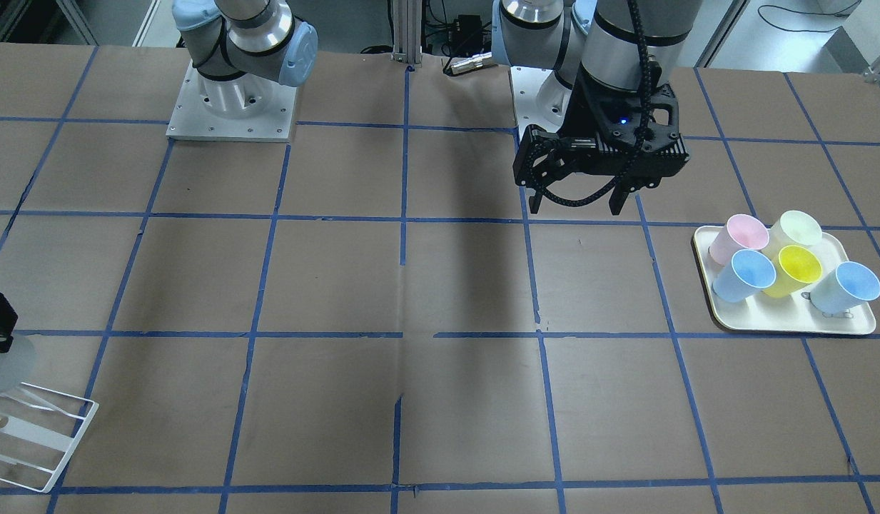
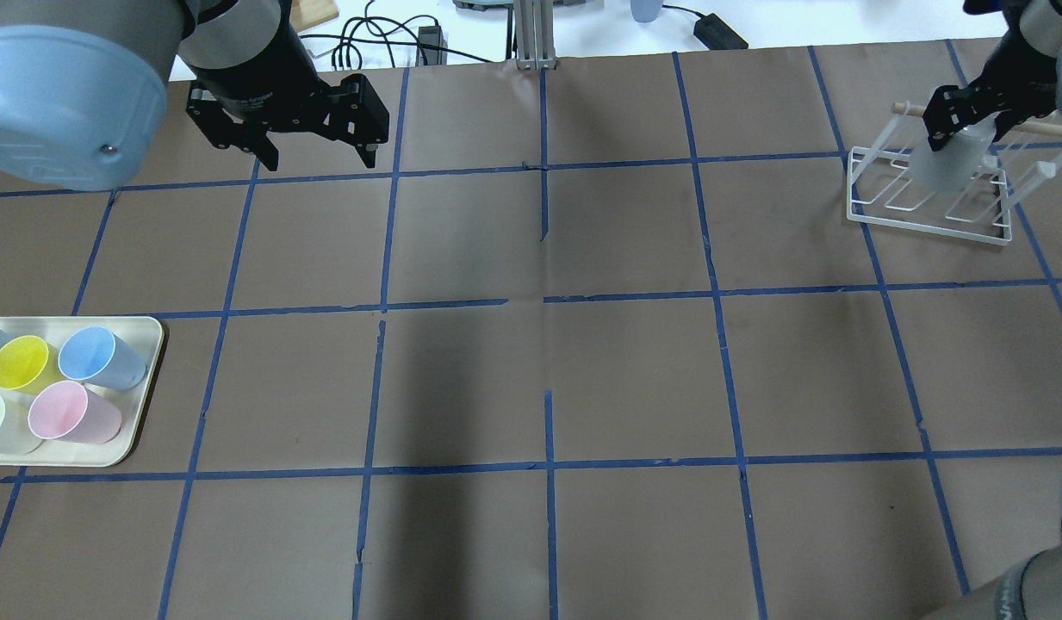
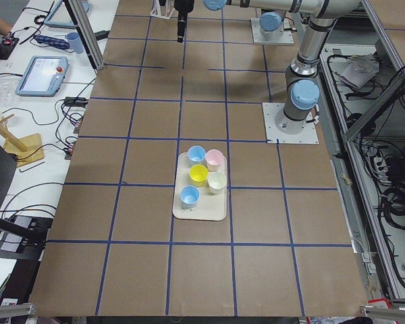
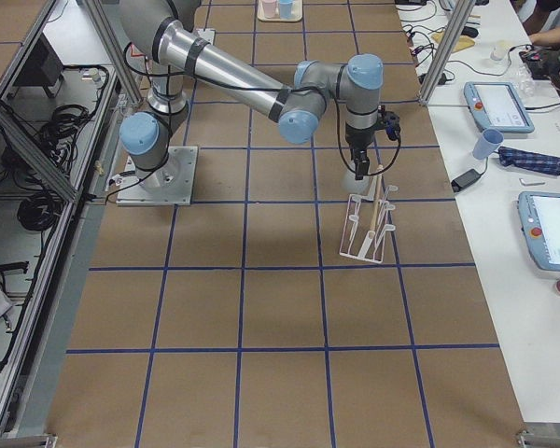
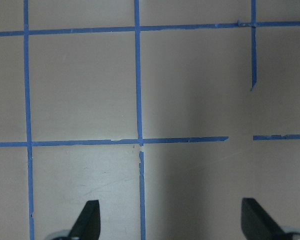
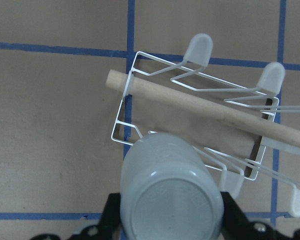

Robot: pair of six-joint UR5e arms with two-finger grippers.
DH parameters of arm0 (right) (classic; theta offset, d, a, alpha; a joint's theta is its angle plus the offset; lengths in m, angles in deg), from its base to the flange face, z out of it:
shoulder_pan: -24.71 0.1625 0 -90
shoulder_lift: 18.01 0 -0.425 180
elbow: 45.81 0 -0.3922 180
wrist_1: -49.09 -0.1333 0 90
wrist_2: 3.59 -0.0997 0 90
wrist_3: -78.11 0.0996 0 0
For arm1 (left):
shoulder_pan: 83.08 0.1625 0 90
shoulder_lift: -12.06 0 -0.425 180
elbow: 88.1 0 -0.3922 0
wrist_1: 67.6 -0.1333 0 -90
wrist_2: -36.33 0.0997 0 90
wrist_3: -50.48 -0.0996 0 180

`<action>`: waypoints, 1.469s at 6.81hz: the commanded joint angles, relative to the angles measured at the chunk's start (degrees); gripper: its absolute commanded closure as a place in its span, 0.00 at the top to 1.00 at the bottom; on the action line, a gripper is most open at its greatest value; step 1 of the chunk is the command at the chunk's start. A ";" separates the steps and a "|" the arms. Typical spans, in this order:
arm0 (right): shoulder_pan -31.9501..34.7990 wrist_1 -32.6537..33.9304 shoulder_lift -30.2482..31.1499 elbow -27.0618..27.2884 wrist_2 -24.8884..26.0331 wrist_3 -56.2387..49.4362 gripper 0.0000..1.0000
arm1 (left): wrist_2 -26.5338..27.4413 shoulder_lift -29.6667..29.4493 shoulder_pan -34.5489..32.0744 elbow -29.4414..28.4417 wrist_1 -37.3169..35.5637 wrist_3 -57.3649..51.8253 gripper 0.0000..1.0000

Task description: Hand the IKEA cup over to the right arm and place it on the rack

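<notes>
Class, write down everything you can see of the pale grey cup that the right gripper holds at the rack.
The IKEA cup is a plain, pale grey, tapered tumbler, seemingly matte plastic, without handle. It is gripped between the right gripper's black fingers, its closed round base towards the wrist camera, mouth pointing down at the white wire rack. It hangs over the rack; whether it touches a peg cannot be told.

We've got soft, even light from above here, and the matte table (image 2: 634, 379) gives back no glare. One broad, dim shadow band runs down its middle in the overhead and front views. On the left wrist view the right half sits darker, and the fingertips (image 5: 90, 220) look soft. Up close on the right wrist, the cup (image 6: 170, 200) is slightly blurred.
</notes>
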 commanded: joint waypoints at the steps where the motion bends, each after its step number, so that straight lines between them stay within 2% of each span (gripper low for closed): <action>1: -0.04 0.03 -0.44 0.01 -0.42 0.01 0.36 | 0.21 0.28 -0.12 0.06 -0.03 -0.17 1.00; 5: -0.04 1.00 -2.89 -0.07 -0.42 0.10 0.47 | 0.12 -0.06 -0.30 -0.29 0.06 -0.08 1.00; 6: -0.04 1.26 -3.77 -0.07 -0.77 0.71 0.53 | 0.30 -0.33 -0.04 -0.99 0.58 -0.08 1.00; 7: -0.12 1.52 -4.56 -0.07 -0.78 0.71 0.62 | 0.21 -0.07 0.31 -0.82 1.89 -0.17 1.00; 8: -0.04 2.83 -5.00 -0.07 -0.78 0.63 0.76 | 0.13 0.46 0.49 -0.82 4.34 -0.34 1.00; 9: -0.04 2.84 -5.09 -0.07 -0.78 0.63 1.00 | 0.21 0.90 0.58 -1.17 5.15 -0.52 1.00; 10: -0.12 2.67 -5.01 -0.07 -0.60 0.71 1.00 | 0.13 0.99 0.75 -1.17 5.16 -0.52 1.00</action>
